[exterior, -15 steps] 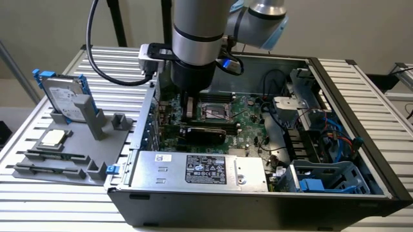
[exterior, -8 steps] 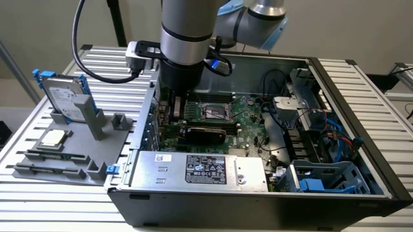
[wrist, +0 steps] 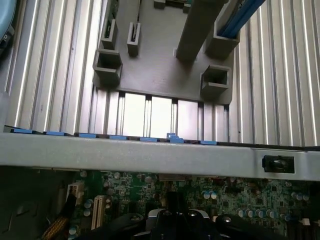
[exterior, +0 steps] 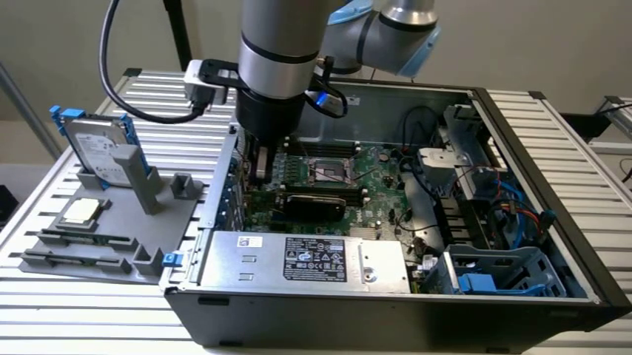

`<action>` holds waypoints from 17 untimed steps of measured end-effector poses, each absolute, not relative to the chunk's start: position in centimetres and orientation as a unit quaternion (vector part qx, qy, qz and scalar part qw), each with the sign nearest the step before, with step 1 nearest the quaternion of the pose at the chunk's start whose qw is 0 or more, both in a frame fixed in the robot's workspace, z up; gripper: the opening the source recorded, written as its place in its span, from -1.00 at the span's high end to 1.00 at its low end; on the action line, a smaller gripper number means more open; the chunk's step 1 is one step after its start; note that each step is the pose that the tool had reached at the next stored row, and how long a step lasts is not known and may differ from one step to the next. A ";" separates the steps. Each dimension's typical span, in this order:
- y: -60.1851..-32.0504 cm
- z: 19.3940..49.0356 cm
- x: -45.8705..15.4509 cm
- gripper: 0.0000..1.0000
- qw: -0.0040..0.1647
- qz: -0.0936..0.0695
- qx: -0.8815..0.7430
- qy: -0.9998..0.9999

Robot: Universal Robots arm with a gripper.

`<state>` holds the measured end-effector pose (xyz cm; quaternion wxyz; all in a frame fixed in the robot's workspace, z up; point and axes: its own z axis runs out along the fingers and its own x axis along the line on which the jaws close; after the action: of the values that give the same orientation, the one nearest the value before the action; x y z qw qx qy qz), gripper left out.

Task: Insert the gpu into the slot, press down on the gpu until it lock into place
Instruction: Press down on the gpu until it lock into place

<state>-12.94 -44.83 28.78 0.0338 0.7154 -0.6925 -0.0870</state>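
1. Locate the gripper (exterior: 265, 144) below the arm's dark wrist, lowered into the open computer case (exterior: 395, 310) at the exterior view's left end of the green motherboard (exterior: 336, 174). The gripper is clenched.
2. Find the gpu (exterior: 260, 170) in front of the gripper and to its right. It appears as a thin dark card standing on edge, close to the case wall and just above the motherboard. You cannot confirm contact between gripper and card, or whether the card sits in the slot.
3. Note the gray holder (exterior: 109, 244) on the counter (exterior: 79, 310) outside the case. It carries the hard drive (exterior: 99, 148) with blue rails, well apart from the gripper.
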 end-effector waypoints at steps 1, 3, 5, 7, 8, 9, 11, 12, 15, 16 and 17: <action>-44.9 28.8 -12.9 0.79 0.035 -0.087 0.715 -0.693; -44.9 28.9 -12.9 0.79 0.038 -0.086 0.715 -0.693; -45.0 29.0 -12.9 0.79 0.041 -0.087 0.715 -0.693; -45.0 29.0 -12.9 0.79 0.045 -0.089 0.714 -0.693; -45.0 29.0 -12.9 0.79 0.047 -0.090 0.714 -0.693; -45.1 29.1 -12.9 0.79 0.049 -0.091 0.714 -0.693; -45.1 29.1 -12.9 0.79 0.053 -0.091 0.713 -0.693; -45.1 29.2 -12.9 0.79 0.055 -0.090 0.713 -0.693; -45.2 29.3 -12.9 0.79 0.061 -0.089 0.712 -0.694; -45.2 29.4 -12.9 0.79 0.063 -0.089 0.712 -0.694; -45.2 29.5 -12.9 0.79 0.066 -0.089 0.711 -0.695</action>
<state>-12.93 -45.20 29.45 0.0657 0.7110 -0.6945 -0.0887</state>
